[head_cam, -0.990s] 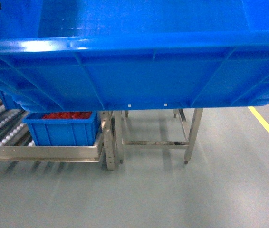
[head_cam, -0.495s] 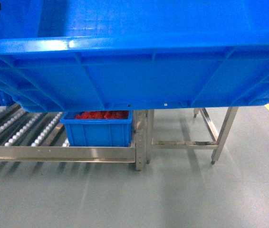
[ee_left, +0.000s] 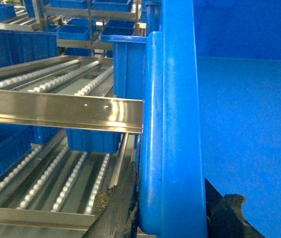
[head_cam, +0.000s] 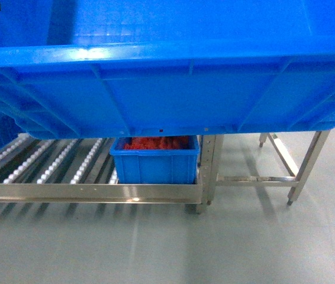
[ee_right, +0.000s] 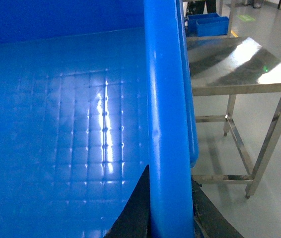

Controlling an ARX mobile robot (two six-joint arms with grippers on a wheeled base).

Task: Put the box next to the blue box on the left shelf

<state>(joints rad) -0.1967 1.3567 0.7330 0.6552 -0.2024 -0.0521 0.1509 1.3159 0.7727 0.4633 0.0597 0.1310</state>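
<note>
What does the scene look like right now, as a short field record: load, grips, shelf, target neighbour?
load: large bright blue plastic crate, held up, empty inside
left end effector: clamped on crate rim
right end effector: clamped on crate rim
shelf: grey metal roller rack, low, left of a steel table
neighbour: small blue box with red contents, at the rack's right end

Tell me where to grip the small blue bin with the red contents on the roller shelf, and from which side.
Grip the small blue bin by its top rim, coming from above: the red contents fill the inside, and the shelf rail crosses low in front.
</note>
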